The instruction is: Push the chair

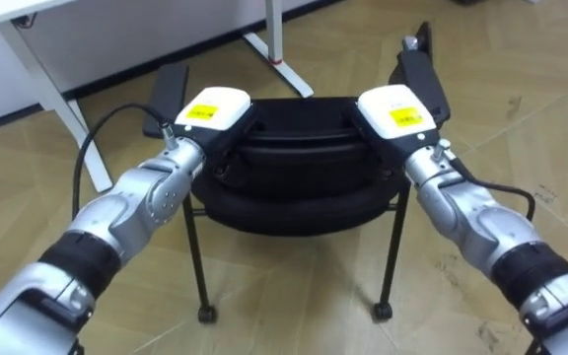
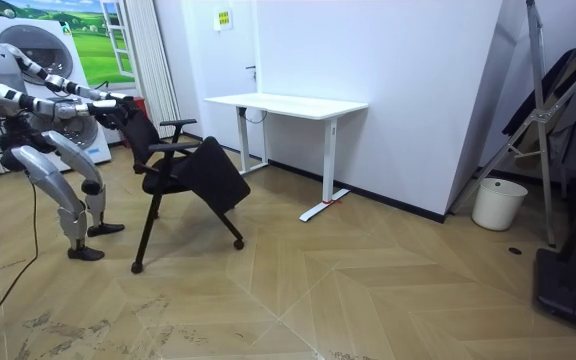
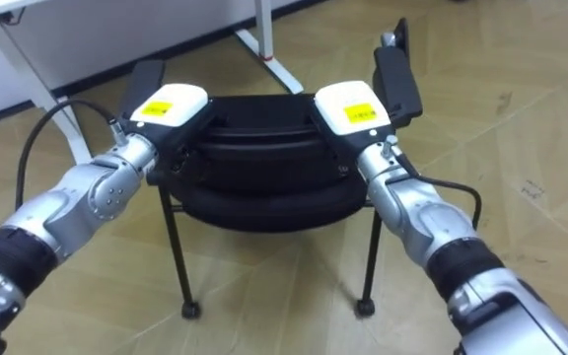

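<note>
1. The white desk [image 2: 286,103] stood by the wall, ahead of the robot.
2. The black chair [image 1: 294,182] sat on the wooden floor between robot and desk, near the desk but not tucked under it.
3. Left hand [image 1: 210,110] and right hand [image 1: 394,110] were on top of the backrest, one at each end. The fingers were hidden over its far edge, so gripping or pressing flat, I couldn't tell.
4. To push well, it looked to need equal, level pressure from both hands. Otherwise the chair would likely swing off line or tip.
</note>
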Robot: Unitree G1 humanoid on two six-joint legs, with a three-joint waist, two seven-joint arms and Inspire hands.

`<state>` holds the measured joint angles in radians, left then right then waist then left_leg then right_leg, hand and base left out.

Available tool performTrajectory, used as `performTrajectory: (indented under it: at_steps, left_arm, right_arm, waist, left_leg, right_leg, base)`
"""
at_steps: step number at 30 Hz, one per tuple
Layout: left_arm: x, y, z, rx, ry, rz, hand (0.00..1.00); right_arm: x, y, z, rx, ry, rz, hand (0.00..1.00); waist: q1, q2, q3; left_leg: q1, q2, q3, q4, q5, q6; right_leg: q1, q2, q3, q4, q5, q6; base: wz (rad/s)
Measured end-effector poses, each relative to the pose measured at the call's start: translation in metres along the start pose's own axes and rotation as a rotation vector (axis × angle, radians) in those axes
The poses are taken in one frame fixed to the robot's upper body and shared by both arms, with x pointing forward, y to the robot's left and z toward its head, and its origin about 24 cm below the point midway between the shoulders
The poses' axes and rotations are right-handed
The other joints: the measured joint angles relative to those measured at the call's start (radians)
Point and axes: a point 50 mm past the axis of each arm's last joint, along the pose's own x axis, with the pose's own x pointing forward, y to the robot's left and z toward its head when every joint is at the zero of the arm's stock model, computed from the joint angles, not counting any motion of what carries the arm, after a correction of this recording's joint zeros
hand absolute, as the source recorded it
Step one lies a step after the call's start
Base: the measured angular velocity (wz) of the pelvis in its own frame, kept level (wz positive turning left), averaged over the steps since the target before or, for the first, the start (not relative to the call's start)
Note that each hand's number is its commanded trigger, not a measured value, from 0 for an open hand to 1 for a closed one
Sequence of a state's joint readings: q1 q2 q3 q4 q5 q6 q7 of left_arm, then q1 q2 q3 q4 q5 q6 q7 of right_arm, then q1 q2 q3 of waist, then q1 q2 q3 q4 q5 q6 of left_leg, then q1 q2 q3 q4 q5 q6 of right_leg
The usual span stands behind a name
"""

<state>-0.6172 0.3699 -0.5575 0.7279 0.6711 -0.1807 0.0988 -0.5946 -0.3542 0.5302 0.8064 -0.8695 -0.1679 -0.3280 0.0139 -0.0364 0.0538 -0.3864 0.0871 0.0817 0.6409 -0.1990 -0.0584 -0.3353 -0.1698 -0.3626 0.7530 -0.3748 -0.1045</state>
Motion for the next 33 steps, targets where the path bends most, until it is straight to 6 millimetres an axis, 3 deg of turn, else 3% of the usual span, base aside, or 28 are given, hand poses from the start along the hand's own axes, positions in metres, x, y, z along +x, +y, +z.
performTrajectory:
  at_steps: [2, 5, 6, 7, 8, 10, 11, 12, 14, 16, 17, 19, 21, 22, 24, 27, 29, 30, 32, 33]
  left_arm:
    - [0.000, 0.000, 0.000, -0.001, 0.001, 0.003, 1.00]
    - [-0.001, -0.002, 0.000, -0.007, 0.004, 0.001, 1.00]
    - [-0.002, -0.004, 0.000, -0.012, 0.006, -0.002, 1.00]
    - [-0.003, -0.007, -0.001, -0.012, 0.009, -0.005, 1.00]
    - [-0.004, -0.008, -0.002, -0.012, 0.013, -0.007, 1.00]
    - [-0.006, -0.012, -0.003, -0.008, 0.016, -0.009, 1.00]
    - [-0.007, -0.012, -0.003, -0.006, 0.018, -0.011, 1.00]
    - [-0.007, -0.014, -0.004, -0.005, 0.021, -0.014, 1.00]
    - [-0.006, -0.010, -0.004, 0.002, 0.018, -0.005, 1.00]
    - [-0.005, -0.006, -0.005, 0.015, 0.024, 0.004, 1.00]
    - [-0.005, -0.005, -0.006, 0.019, 0.024, 0.005, 1.00]
    - [-0.002, 0.002, -0.005, 0.037, 0.019, 0.021, 1.00]
    - [0.000, 0.012, -0.006, 0.053, 0.016, 0.045, 1.00]
    - [0.000, 0.013, -0.008, 0.052, 0.021, 0.049, 1.00]
    - [0.000, 0.020, -0.011, 0.059, 0.030, 0.067, 1.00]
    - [0.002, 0.027, -0.013, 0.063, 0.034, 0.088, 1.00]
    - [0.002, 0.028, -0.012, 0.064, 0.031, 0.103, 1.00]
    - [0.001, 0.028, -0.014, 0.069, 0.034, 0.112, 1.00]
    - [0.000, 0.028, -0.016, 0.072, 0.040, 0.119, 1.00]
    - [-0.001, 0.028, -0.018, 0.070, 0.050, 0.120, 1.00]
  right_arm:
    - [0.000, 0.000, 0.000, 0.000, 0.001, -0.002, 1.00]
    - [0.001, 0.000, 0.001, -0.003, 0.003, -0.001, 1.00]
    - [0.000, 0.002, 0.002, -0.009, -0.001, 0.007, 1.00]
    - [0.000, 0.003, 0.003, -0.010, 0.000, 0.013, 1.00]
    - [0.000, 0.005, 0.004, -0.010, 0.000, 0.018, 1.00]
    - [-0.001, 0.009, 0.005, -0.008, -0.003, 0.036, 1.00]
    - [-0.001, 0.011, 0.006, -0.004, 0.000, 0.040, 1.00]
    - [-0.001, 0.013, 0.007, 0.003, 0.003, 0.046, 1.00]
    - [0.001, 0.011, 0.008, 0.007, 0.005, 0.037, 1.00]
    - [0.004, 0.010, 0.010, 0.011, 0.015, 0.031, 1.00]
    - [0.004, 0.010, 0.010, 0.014, 0.016, 0.030, 1.00]
    - [0.006, 0.006, 0.010, 0.027, 0.021, 0.016, 1.00]
    - [0.011, 0.001, 0.013, 0.028, 0.023, -0.001, 1.00]
    - [0.014, -0.002, 0.014, 0.027, 0.023, -0.012, 1.00]
    - [0.020, -0.008, 0.017, 0.024, 0.018, -0.030, 1.00]
    - [0.025, -0.015, 0.018, 0.013, 0.014, -0.056, 1.00]
    - [0.026, -0.017, 0.019, 0.006, 0.012, -0.067, 1.00]
    - [0.028, -0.020, 0.021, 0.003, 0.003, -0.069, 1.00]
    - [0.029, -0.020, 0.023, 0.001, -0.005, -0.069, 1.00]
    - [0.029, -0.018, 0.026, 0.007, -0.009, -0.056, 1.00]
  waist:
    - [0.000, -0.002, -0.0002]
    - [0.011, -0.009, 0.0005]
    - [0.021, -0.012, -0.0021]
    - [0.031, -0.013, -0.0026]
    - [0.039, -0.015, -0.0025]
    - [0.047, -0.024, -0.0065]
    - [0.049, -0.034, -0.0056]
    - [0.055, -0.032, -0.0119]
    - [0.071, -0.029, -0.0150]
    - [0.085, -0.031, -0.0131]
    - [0.091, -0.032, -0.0129]
    - [0.120, -0.035, -0.0023]
    - [0.138, -0.032, 0.0083]
    - [0.155, -0.027, 0.0171]
    - [0.165, -0.024, 0.0266]
    - [0.182, -0.017, 0.0334]
    - [0.186, -0.016, 0.0388]
    - [0.198, -0.013, 0.0380]
    - [0.191, -0.017, 0.0348]
    - [0.180, -0.020, 0.0332]
  left_leg:
    - [0.006, -0.012, 0.002, 0.001, -0.003, 0.004]
    - [0.014, -0.011, 0.031, 0.016, -0.020, 0.029]
    - [0.028, -0.012, 0.062, -0.006, -0.027, 0.041]
    - [0.043, -0.018, 0.080, -0.028, -0.028, 0.043]
    - [0.051, -0.024, 0.083, -0.036, -0.028, 0.047]
    - [0.059, -0.057, 0.083, -0.042, -0.027, 0.069]
    - [0.060, -0.066, 0.080, -0.041, -0.031, 0.073]
    - [0.069, -0.068, 0.078, -0.038, -0.043, 0.080]
    - [0.067, -0.068, 0.078, -0.027, -0.064, 0.081]
    - [0.066, -0.066, 0.070, 0.013, -0.099, 0.088]
    - [0.065, -0.064, 0.068, 0.024, -0.110, 0.087]
    - [0.066, -0.059, 0.062, 0.057, -0.137, 0.086]
    - [0.065, -0.047, 0.059, 0.073, -0.157, 0.090]
    - [0.067, -0.039, 0.057, 0.077, -0.160, 0.081]
    - [0.067, -0.035, 0.056, 0.083, -0.165, 0.081]
    - [0.066, -0.034, 0.049, 0.084, -0.175, 0.080]
    - [0.076, -0.030, 0.033, 0.077, -0.176, 0.076]
    - [0.078, -0.029, 0.016, 0.067, -0.174, 0.065]
    - [0.081, -0.029, -0.014, 0.054, -0.171, 0.051]
    - [0.091, -0.028, -0.039, 0.058, -0.178, 0.034]
  right_leg:
    - [-0.001, -0.012, 0.006, 0.015, -0.013, 0.008]
    - [0.001, -0.023, 0.018, 0.034, -0.033, 0.043]
    - [0.009, -0.034, 0.012, 0.029, -0.037, 0.058]
    - [0.022, -0.043, 0.003, 0.021, -0.041, 0.086]
    - [0.031, -0.050, -0.003, 0.020, -0.043, 0.097]
    - [0.060, -0.076, -0.013, 0.040, -0.064, 0.145]
    - [0.064, -0.081, -0.011, 0.046, -0.071, 0.155]
    - [0.075, -0.086, -0.015, 0.045, -0.076, 0.166]
    - [0.076, -0.100, -0.030, 0.069, -0.060, 0.160]
    - [0.071, -0.129, -0.068, 0.135, -0.033, 0.135]
    - [0.071, -0.135, -0.076, 0.147, -0.032, 0.133]
    - [0.060, -0.157, -0.083, 0.195, -0.020, 0.112]
    - [0.055, -0.149, -0.076, 0.205, -0.012, 0.103]
    - [0.059, -0.141, -0.077, 0.199, -0.009, 0.103]
    - [0.060, -0.139, -0.079, 0.201, -0.009, 0.103]
    - [0.056, -0.138, -0.080, 0.206, -0.007, 0.107]
    - [0.029, -0.131, -0.062, 0.213, -0.017, 0.139]
    - [-0.006, -0.111, -0.023, 0.157, -0.041, 0.143]
    - [-0.054, -0.105, 0.010, 0.037, -0.013, 0.127]
    - [-0.067, -0.107, 0.019, -0.003, 0.081, 0.108]
  base:
    - [0.06]
    - [-0.05]
    - [-0.18]
    - [-0.21]
    - [-0.20]
    - [0.03]
    - [0.14]
    - [0.05]
    - [0.04]
    - [0.12]
    - [0.00]
    - [0.00]
    - [-0.04]
    - [-0.09]
    - [-0.02]
    - [0.05]
    - [-0.01]
    - [0.08]
    - [0.41]
    - [0.63]
